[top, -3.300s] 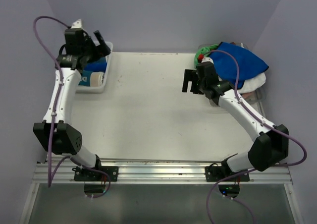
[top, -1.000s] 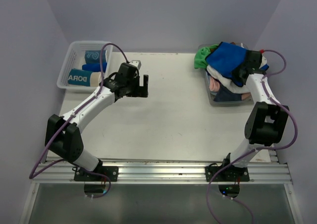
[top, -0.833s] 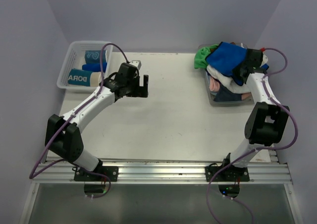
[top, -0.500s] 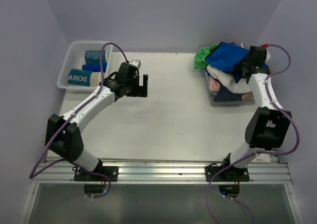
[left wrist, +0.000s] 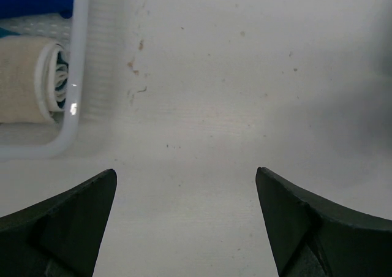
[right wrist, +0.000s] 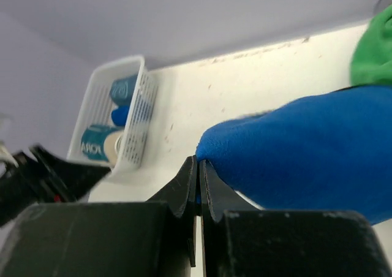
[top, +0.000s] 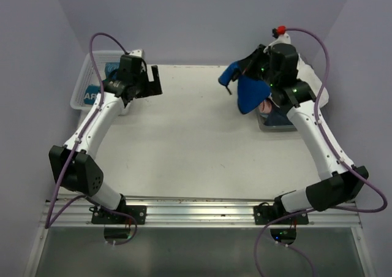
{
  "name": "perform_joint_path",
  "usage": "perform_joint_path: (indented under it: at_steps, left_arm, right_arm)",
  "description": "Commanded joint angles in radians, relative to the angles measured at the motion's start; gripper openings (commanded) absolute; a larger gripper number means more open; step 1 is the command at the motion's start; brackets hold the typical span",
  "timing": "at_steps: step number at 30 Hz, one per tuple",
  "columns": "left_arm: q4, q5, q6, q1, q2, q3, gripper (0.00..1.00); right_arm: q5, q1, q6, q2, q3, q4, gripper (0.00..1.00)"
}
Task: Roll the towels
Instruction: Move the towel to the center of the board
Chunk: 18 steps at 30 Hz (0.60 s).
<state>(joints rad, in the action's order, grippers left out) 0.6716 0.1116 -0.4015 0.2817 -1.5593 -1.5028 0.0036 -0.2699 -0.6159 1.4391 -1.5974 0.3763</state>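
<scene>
Both arms stretched forward, left arm [top: 98, 121] angled to the far left corner, left gripper [left wrist: 185, 185] spread wide, right arm [top: 315, 136] raised at far right, right gripper [right wrist: 198, 166] pinched tight on blue towel [right wrist: 306, 148].

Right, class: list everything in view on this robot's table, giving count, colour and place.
table: one, white, under everything
mesh basket: one, white, far left
rolled towels: three, two teal-patterned, one blue, in the basket
blue towel: one, royal blue, hanging from right claw
loose towels: count unclear; green, pink, white showing; heaped far right
bin: one, clear, under that heap
arms: two, white and black, bases near edge
left claw: one, black, open, near the basket
right claw: one, black, shut on the blue towel
</scene>
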Motion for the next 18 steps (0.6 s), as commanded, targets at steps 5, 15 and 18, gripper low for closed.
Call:
perform_joint_path:
  at_steps: [5, 15, 18]
  left_arm:
    - [0.049, 0.016, 0.038, -0.079, 0.035, -0.102, 1.00]
    - [0.011, -0.141, 0.006, -0.070, 0.047, 0.055, 1.00]
    - [-0.010, -0.171, -0.019, -0.017, 0.045, 0.140, 0.99]
  right_arm:
    - [0.006, -0.296, -0.051, 0.016, 0.249, -0.039, 0.00]
    - [-0.022, -0.336, 0.016, 0.093, 0.342, 0.050, 0.72]
    - [-0.017, -0.308, 0.013, 0.078, 0.408, 0.053, 0.70]
